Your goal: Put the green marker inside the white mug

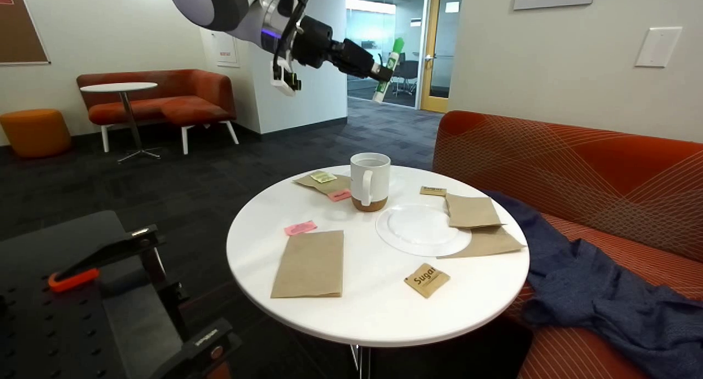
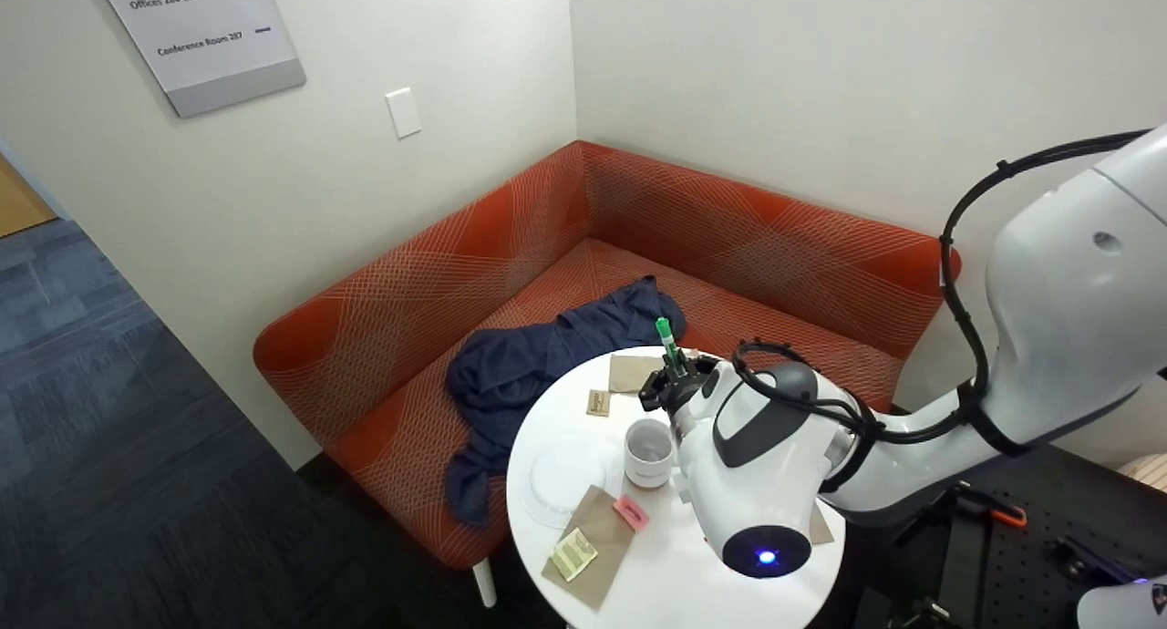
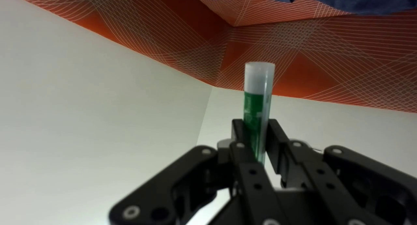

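Observation:
My gripper (image 1: pixel 382 72) is shut on the green marker (image 1: pixel 397 45), with its fingers pointing sideways rather than down. The marker stands close to upright with a slight tilt, green cap on top and white end lowermost. In the wrist view the marker (image 3: pixel 258 83) rises from between the two fingers, which touch it from both sides. Well below the gripper, the white mug (image 1: pixel 369 176) stands upright on the table, handle out to the side and a brown band around its base. Its opening shows in both exterior views; how far the marker is from it sideways, I cannot tell.
The round white table (image 1: pixel 373 318) carries a clear-looking plate (image 1: pixel 423 233) beside the mug, brown napkins (image 1: pixel 310 263), a sugar packet (image 1: pixel 427 280) and several other small packets. An orange couch (image 1: pixel 549 154) with a dark blue cloth (image 1: pixel 593 280) borders the table.

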Tool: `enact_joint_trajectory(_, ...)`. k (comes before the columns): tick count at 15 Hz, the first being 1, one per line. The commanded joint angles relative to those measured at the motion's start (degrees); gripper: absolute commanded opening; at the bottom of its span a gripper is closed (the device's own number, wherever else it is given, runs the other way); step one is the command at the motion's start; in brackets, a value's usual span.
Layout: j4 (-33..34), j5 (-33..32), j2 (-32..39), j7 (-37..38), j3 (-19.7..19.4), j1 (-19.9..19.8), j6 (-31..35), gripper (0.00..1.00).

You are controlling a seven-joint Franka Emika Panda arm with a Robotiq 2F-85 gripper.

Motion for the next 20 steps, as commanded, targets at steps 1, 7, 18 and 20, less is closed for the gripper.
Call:
enact_joint_trajectory(1, -0.79, -0.99, -0.58, 1.88, 1.70, -1.20, -0.37, 0.05)
enact_joint_trajectory(7, -1.24, -7.31, 0.14, 11.17, 2.80, -0.01, -3.45, 0.05)
enact_joint_trajectory(18, -4.24, -7.02, 3.26, 19.77, 5.81, 0.72, -11.56, 0.05)
enact_joint_trajectory(20, -4.77, -6.96, 3.99, 21.64, 6.17, 0.64, -11.22, 0.05)
